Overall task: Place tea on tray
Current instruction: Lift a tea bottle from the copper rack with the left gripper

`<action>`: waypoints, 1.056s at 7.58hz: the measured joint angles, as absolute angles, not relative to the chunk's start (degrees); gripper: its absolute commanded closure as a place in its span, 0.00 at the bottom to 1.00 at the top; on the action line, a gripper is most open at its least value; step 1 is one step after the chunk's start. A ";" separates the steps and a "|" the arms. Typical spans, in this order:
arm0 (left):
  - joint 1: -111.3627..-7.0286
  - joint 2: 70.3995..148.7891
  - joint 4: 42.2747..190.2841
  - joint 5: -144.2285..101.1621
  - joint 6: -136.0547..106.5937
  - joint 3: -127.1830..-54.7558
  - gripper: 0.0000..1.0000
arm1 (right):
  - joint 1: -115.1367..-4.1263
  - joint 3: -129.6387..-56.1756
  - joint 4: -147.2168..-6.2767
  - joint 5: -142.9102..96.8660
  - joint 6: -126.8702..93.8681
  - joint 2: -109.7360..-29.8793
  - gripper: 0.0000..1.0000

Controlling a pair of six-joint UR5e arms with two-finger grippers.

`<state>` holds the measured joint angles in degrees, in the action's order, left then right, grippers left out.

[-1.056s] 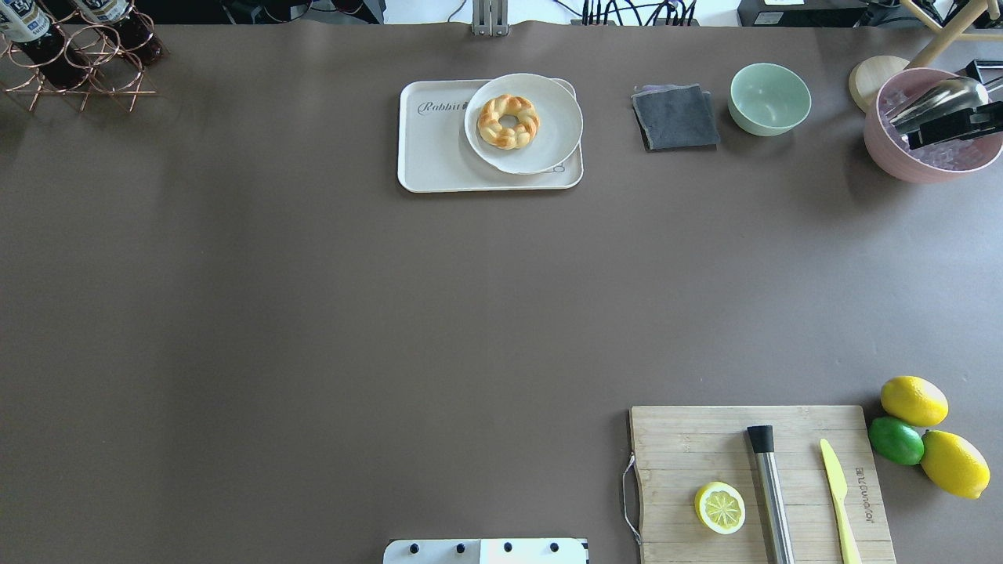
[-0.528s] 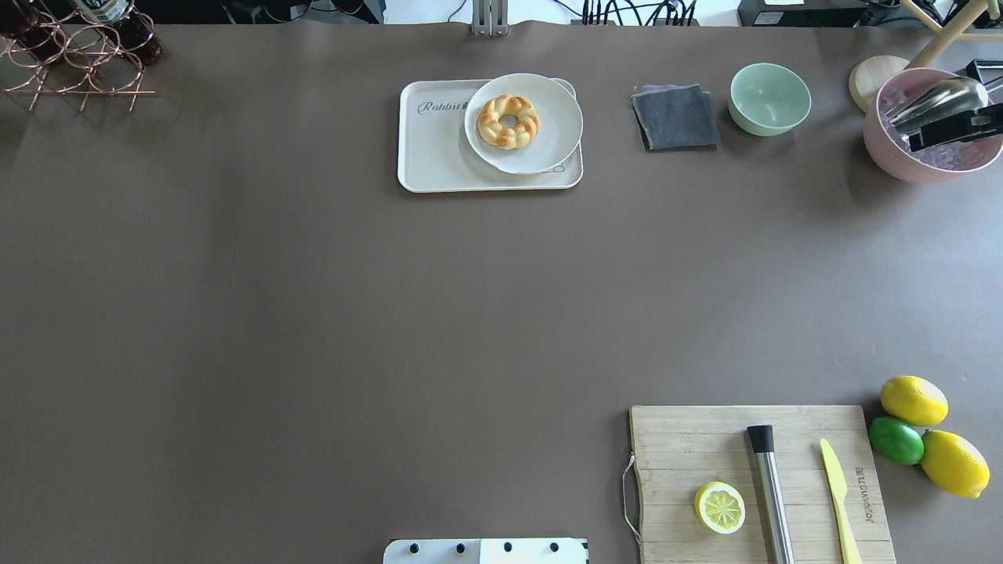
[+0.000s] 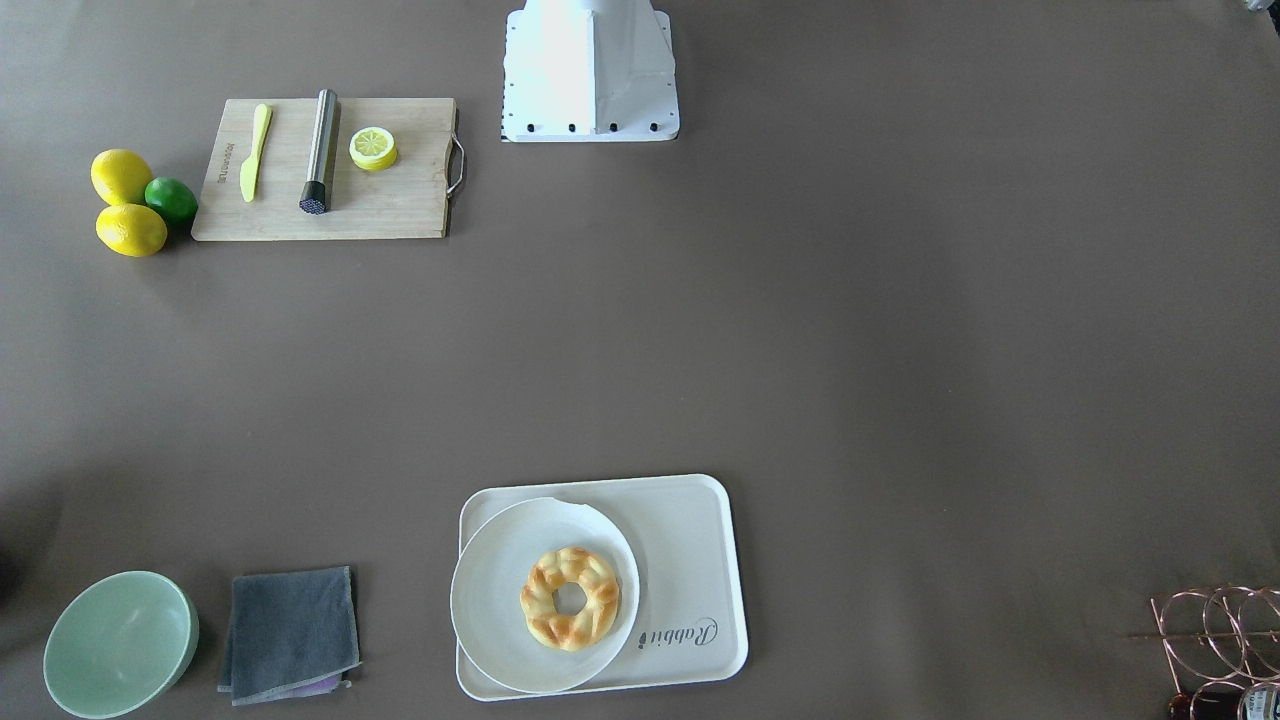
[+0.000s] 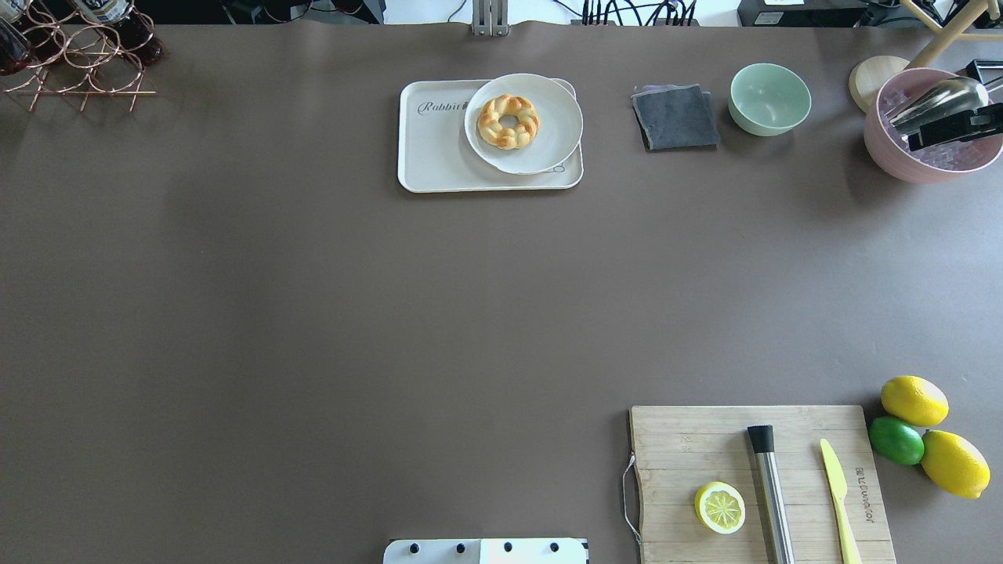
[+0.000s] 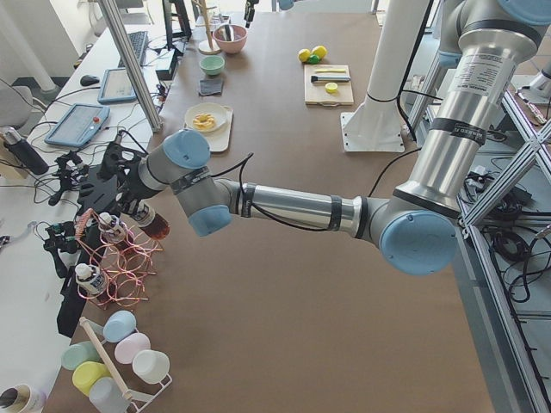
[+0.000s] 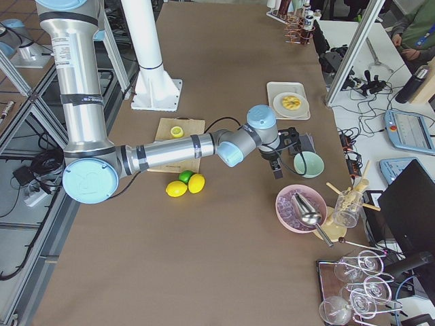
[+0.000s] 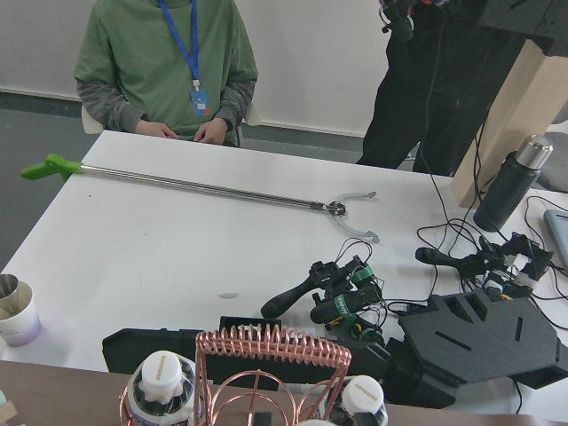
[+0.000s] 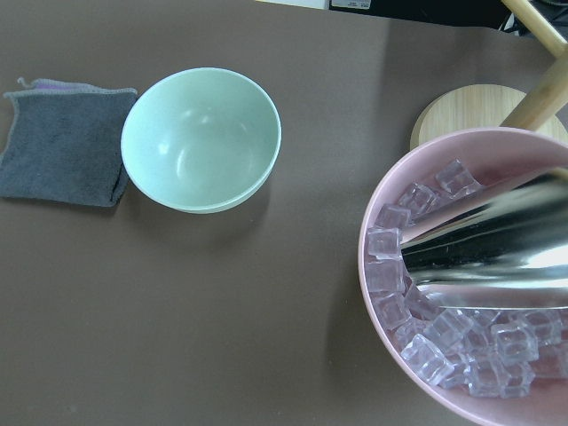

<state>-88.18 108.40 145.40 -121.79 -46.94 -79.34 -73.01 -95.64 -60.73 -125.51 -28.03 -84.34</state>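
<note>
The cream tray (image 4: 431, 153) with "Rabbit" script lies at the far middle of the table and also shows in the front view (image 3: 700, 560). Tea bottles (image 5: 109, 231) with white caps stand in a copper wire rack (image 4: 86, 70) at the far left corner. My left gripper (image 5: 129, 185) is at that rack with one dark tea bottle (image 5: 155, 225) held in its fingers. My right gripper (image 6: 277, 166) hovers between the green bowl and the pink bowl, and it is open.
A white plate (image 4: 552, 137) with a braided doughnut (image 4: 508, 121) covers the tray's right part. A grey cloth (image 4: 675, 117), green bowl (image 4: 770, 98) and pink ice bowl (image 4: 885, 145) stand far right. A cutting board (image 4: 689, 446), lemons and a lime lie near right.
In the overhead view, the tea bottle at the rack's left has left its earlier spot and shifted to the view's left edge. Everything else on the table is unmoved.
</note>
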 measured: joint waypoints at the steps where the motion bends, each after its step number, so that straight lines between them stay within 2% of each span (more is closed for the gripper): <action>1: -85.07 104.80 145.37 -121.79 -47.22 -85.50 1.00 | -72.74 -95.80 -60.69 -125.51 -28.03 -84.17 0.00; 3: -72.25 102.42 145.28 -113.13 -48.19 -94.51 1.00 | -70.95 -96.66 -60.65 -125.52 -27.93 -83.63 0.00; 4: -65.33 103.61 145.07 -108.36 -48.49 -96.89 1.00 | -69.79 -97.37 -60.68 -125.63 -27.89 -82.68 0.00; 8: -47.31 114.75 135.14 -95.71 -48.14 -102.09 1.00 | -62.61 -99.38 -60.91 -126.09 -27.98 -73.57 0.03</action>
<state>-47.31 114.75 135.14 -95.71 -48.14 -102.09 -62.61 -99.38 -60.91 -126.09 -27.98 -73.57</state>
